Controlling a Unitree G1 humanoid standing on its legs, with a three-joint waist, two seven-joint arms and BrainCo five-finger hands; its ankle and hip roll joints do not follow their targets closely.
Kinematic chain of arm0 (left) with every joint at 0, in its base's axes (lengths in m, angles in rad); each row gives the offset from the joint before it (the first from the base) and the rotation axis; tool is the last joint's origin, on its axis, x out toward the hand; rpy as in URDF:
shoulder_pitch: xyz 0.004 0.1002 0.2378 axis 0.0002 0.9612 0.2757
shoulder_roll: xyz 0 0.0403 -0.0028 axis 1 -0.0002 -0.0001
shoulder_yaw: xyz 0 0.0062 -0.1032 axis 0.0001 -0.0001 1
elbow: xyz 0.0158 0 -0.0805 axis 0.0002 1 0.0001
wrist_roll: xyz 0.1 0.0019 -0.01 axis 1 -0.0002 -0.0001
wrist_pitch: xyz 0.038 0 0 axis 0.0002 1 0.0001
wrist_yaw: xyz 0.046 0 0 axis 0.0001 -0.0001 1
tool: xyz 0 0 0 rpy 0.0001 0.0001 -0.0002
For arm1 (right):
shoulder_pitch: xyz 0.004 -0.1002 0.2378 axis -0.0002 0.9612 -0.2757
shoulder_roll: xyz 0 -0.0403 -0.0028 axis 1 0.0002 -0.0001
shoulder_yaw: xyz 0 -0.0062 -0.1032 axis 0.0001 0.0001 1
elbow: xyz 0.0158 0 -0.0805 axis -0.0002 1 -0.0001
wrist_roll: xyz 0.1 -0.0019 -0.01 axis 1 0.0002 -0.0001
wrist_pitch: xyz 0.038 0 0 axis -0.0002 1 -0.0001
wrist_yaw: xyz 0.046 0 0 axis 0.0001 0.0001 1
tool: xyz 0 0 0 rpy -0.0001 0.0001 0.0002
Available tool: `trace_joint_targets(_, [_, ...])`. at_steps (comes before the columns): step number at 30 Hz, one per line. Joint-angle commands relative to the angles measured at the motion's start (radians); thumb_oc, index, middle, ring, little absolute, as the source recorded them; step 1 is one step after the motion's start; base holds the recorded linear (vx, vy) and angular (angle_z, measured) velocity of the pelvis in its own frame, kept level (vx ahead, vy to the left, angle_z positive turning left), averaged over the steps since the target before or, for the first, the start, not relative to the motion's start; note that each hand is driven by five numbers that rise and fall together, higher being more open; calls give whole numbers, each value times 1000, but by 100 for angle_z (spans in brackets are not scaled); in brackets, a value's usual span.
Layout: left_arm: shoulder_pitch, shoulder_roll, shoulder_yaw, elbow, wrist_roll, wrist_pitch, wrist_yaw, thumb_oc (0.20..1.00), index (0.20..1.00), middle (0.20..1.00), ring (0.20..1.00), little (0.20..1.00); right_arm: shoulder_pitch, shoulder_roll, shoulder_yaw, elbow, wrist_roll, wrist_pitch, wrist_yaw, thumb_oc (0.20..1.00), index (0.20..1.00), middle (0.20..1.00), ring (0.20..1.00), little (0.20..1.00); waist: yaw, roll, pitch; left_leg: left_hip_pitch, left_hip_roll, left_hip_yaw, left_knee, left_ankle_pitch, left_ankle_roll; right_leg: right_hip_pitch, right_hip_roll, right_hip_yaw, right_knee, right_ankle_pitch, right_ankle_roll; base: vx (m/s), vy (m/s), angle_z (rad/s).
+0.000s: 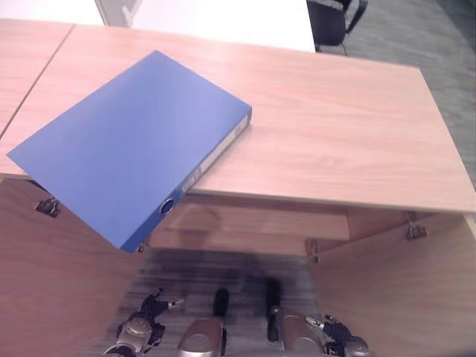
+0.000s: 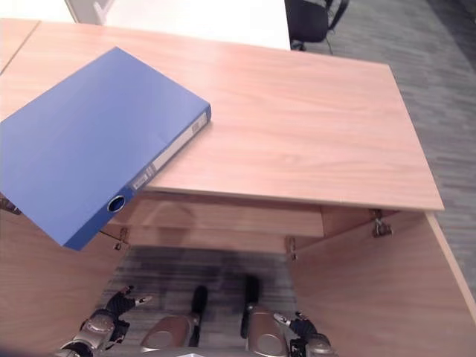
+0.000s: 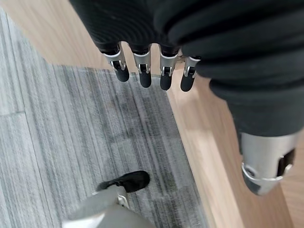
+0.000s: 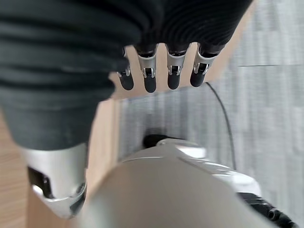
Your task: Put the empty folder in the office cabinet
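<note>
Blue folder (image 1: 126,145) spine label (image 1: 223,149), print too small to read

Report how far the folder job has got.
Done: both cabinet doors stand open below the top. In hand: nothing; the left hand and right hand hang open and low. Left: the blue folder lies on the cabinet top, one corner overhanging the front edge; it needs grasping and shelving inside.

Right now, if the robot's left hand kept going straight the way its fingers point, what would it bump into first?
Most likely the grey carpet floor. The left hand hangs low with straight fingers pointing down, holding nothing. The open wooden cabinet door runs close alongside, so depth is hard to judge. The blue folder lies up on the cabinet top.
</note>
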Motion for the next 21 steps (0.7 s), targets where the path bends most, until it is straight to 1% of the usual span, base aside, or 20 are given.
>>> trace_joint_targets(1, [-27,-11,-8,-1,15,-15,-5,1000,1000,1000,1000,1000,30,-52,-15,-24,-9,-2,-11,1000,1000,1000,1000,1000,-3,42,-9,-87,111,68,96,-32,-75,109,-8,15,7,-87,45,64,-59,-7])
trace_joint_targets(2, [-20,-13,-13,2,23,-14,-4,1000,1000,1000,1000,1000,31,-55,-18,-30,-9,-3,-10,1000,1000,1000,1000,1000,-7,46,-17,-75,116,65,72,-22,-78,120,-5,15,-1,-89,45,73,-76,-7])
trace_joint_targets(3, [-14,-15,-15,5,30,-13,-6,1000,1000,1000,1000,1000,36,-57,-21,-39,-5,-2,-8,1000,1000,1000,1000,1000,-12,50,-31,-53,121,62,25,0,-85,141,-1,13,-23,-93,43,50,-63,-6])
trace_joint_targets(4, [-13,-15,-15,5,30,-13,-6,1000,1000,1000,1000,1000,37,-57,-21,-40,-5,-2,-8,1000,1000,1000,1000,1000,-13,50,-30,-50,121,61,23,1,-85,143,-1,13,-24,-92,43,33,-113,-2])
trace_joint_targets(5, [-14,-17,-14,7,30,-12,-4,1000,1000,1000,1000,1000,48,-56,-20,-41,-8,-3,-6,1000,1000,1000,1000,1000,-13,58,-41,-37,124,54,-19,26,-95,161,3,11,-46,-97,39,8,-89,-2])
trace_joint_targets(8, [-12,-19,-8,8,26,-11,-3,1000,1000,1000,1000,1000,55,-57,-19,-39,-13,-2,-7,1000,1000,1000,1000,1000,-12,64,-50,-28,126,46,-42,39,-103,178,10,9,-67,-99,35,11,-76,14])
trace_joint_targets(14, [-3,-33,1,15,17,-11,-7,1000,1000,1000,1000,1000,67,-64,-13,-26,-28,-1,-5,1000,1000,1000,1000,1000,-5,80,-64,-13,140,17,-45,51,-127,230,29,-7,-126,-98,20,8,-132,14])
trace_joint_targets(16, [4,-39,5,17,9,-11,-9,1000,1000,1000,1000,1000,67,-70,-15,-28,-27,-3,-5,1000,1000,1000,1000,1000,-1,88,-59,-16,146,5,-40,60,-137,241,39,-9,-137,-102,13,-53,-156,9])
trace_joint_targets(17, [4,-44,7,20,2,-9,-8,1000,1000,1000,1000,1000,62,-76,-20,-31,-21,-6,-7,1000,1000,1000,1000,1000,1,95,-53,-29,151,-4,-34,74,-150,245,44,-19,-142,-110,7,-114,-146,9])
trace_joint_targets(18, [1,-48,8,22,-4,-9,-8,1000,1000,1000,1000,1000,57,-80,-23,-32,-17,-8,-8,1000,1000,1000,1000,1000,0,97,-47,-43,152,-7,-22,77,-157,244,43,-24,-142,-110,4,-97,-99,13])
trace_joint_targets(19, [1,-48,8,22,-4,-9,-8,1000,1000,1000,1000,1000,57,-80,-23,-32,-17,-8,-8,1000,1000,1000,1000,1000,-1,97,-47,-45,152,-8,-21,76,-157,244,43,-25,-142,-110,4,-102,-64,21])
trace_joint_targets(21, [-7,-55,4,19,-13,-10,-8,1000,1000,1000,1000,1000,47,-94,-28,-36,-12,-9,-12,1000,1000,1000,1000,1000,-5,96,-30,-95,147,-10,39,77,-170,238,35,-33,-140,-110,1,-155,-42,29])
